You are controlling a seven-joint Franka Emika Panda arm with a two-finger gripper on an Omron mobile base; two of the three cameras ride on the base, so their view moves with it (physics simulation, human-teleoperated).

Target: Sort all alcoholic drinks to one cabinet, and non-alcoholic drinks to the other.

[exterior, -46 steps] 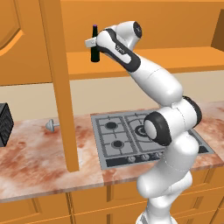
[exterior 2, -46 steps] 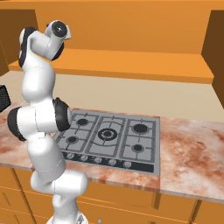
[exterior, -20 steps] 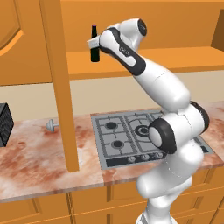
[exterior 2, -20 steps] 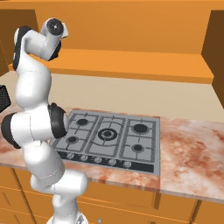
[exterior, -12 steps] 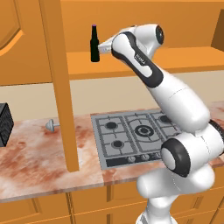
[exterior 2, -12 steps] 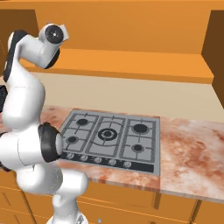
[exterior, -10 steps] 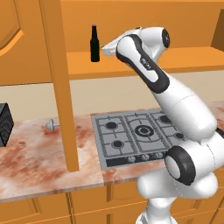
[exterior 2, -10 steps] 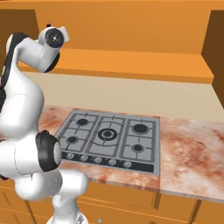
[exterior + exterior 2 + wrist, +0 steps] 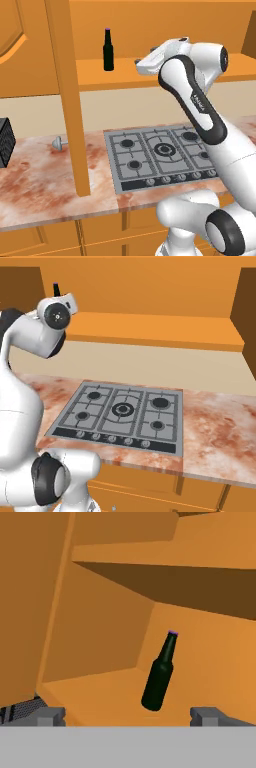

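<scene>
Although 1 drink, the beer bottle [image 9: 108, 49], is seen upright on the open cabinet shelf [image 9: 150, 77], no other drinks are seen shelved, so most sorting is judged unfinished. The gripper [image 9: 127, 717] is spread wide, empty, near the bottle.

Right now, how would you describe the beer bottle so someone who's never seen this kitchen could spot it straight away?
Look above the stovetop to the open wooden cabinet, then along its bottom shelf toward the left end. The beer bottle stands upright there, alone: slim, dark green-black glass with a purple cap, the only dark thing on that orange shelf.
</scene>
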